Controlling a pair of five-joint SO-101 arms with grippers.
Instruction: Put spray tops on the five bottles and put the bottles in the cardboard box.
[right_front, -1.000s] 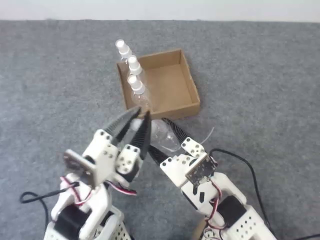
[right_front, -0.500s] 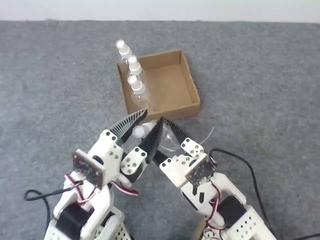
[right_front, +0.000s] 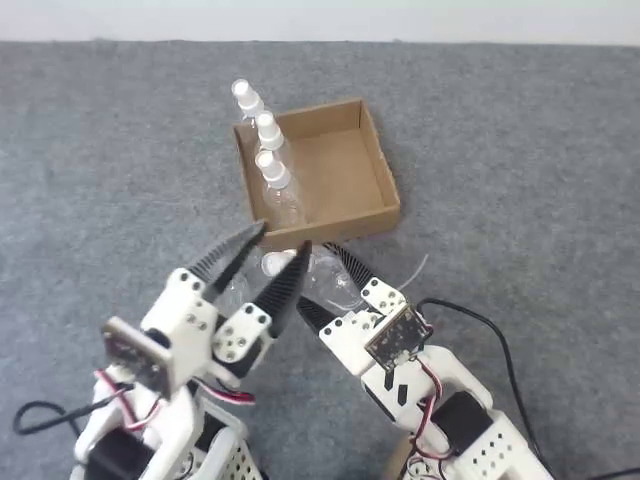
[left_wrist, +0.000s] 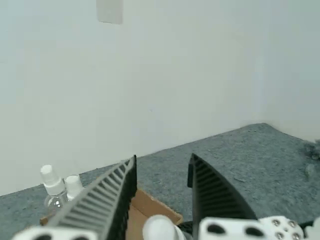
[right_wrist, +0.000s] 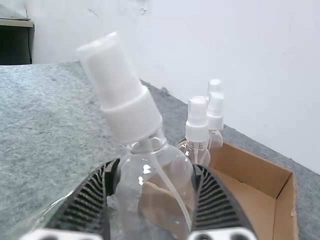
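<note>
Cardboard box (right_front: 345, 180): plain brown.
Bottle (right_wrist: 150, 175): clear; spray top (right_wrist: 120, 90) white.
Three bottles (right_front: 278, 192): clear, white tops.
Left gripper (right_front: 283, 238): black ribbed fingers, white body.
Right gripper (right_front: 322, 280): black ribbed fingers, white body.
Table (right_front: 520, 150): speckled grey.
Wall (left_wrist: 200, 65): white.

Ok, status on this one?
Left gripper open, astride the spray top. Right gripper shut on the bottle, top on. Three capped bottles at the cardboard box wall. Nothing in the way.
</note>
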